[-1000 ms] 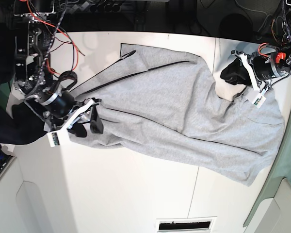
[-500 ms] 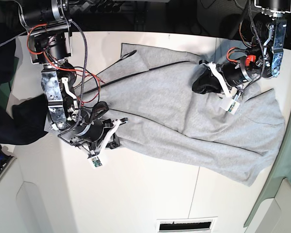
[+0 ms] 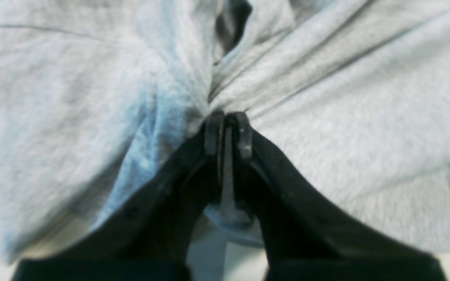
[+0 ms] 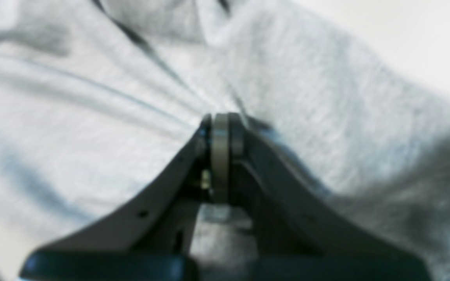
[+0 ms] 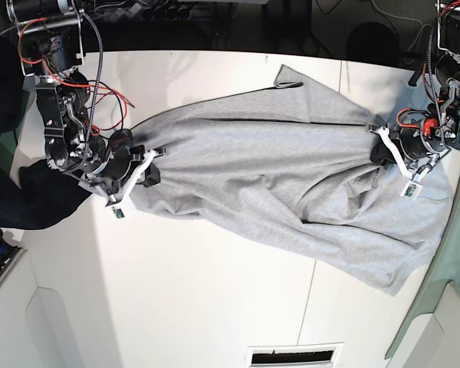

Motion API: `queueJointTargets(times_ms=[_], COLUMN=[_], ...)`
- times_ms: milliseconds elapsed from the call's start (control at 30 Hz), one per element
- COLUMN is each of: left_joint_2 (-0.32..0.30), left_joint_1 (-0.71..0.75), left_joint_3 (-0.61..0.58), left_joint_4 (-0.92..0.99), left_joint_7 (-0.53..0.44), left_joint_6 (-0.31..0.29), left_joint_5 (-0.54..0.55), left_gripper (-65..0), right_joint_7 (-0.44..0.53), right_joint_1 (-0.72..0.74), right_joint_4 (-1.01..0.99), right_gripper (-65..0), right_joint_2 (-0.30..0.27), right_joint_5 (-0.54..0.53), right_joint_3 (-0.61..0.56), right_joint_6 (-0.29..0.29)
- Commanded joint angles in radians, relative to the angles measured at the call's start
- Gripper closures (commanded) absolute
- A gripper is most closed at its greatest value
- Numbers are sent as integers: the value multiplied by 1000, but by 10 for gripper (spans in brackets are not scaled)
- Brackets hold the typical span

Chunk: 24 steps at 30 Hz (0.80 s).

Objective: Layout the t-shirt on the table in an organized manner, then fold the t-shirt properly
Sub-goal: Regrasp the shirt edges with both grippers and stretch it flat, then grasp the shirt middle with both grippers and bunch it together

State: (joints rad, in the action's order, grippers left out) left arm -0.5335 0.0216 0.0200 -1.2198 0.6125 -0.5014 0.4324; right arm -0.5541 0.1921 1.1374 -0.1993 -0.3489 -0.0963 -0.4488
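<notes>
Looking down from the base view, you see the grey t-shirt [image 5: 291, 176] stretched across the white table [image 5: 207, 307] between the two arms, its fabric drawn into long creases running from one grip to the other. Your left gripper [image 3: 228, 132] has its jaws closed on a bunched fold of the t-shirt, cloth puckering at the tips. Your right gripper [image 4: 222, 130] is likewise clamped on the fabric, with wrinkles fanning out from the pinch. One corner of the t-shirt lies on the table near the left arm.
</notes>
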Motion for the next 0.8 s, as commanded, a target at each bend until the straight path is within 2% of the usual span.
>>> queueJointTargets(times_ms=[0,67,133,267,367,433,567,667,767], left_joint_2=[-30,-38,-36,-11,10,9,-5,-25,-41], left_joint_1=[-21,-45,-70,-113,-131,-133,-118,-91,-89], left_joint_3=[5,5,5,5,5,5,11,26,26], left_joint_4=[1,2,2,2,2,-4,-119,-244,-256], left_joint_7=[26,23,21,14,21,30,61,57,21], left_joint_6=[23,24,24,27,27,19,-45,-44,-31], left_joint_5=[-31,-31,-33,-30,-26,5,116,118,92], left_gripper=[-56,-56,-56,-56,-56,-56,-56,-56,-56], right_joint_7=[-27,-27,-28,-31,-30,-21,35,38,39], right_joint_1=[-28,-96,-169,-272,-289,-282,-217,-129,-27], right_joint_4=[32,100,172,274,316,349,406,397,334], right_gripper=[0,0,0,0,0,0,0,0,0], right_joint_2=[-4,4,26,98,130,145,150,167,202], right_joint_5=[-27,-109,-153,-159,-156,-156,-143,-54,46], right_joint_3=[0,0,0,-15,-52,-55,-49,-50,-55], right_joint_6=[-27,-74,-90,-117,-115,-103,-86,-69,-66])
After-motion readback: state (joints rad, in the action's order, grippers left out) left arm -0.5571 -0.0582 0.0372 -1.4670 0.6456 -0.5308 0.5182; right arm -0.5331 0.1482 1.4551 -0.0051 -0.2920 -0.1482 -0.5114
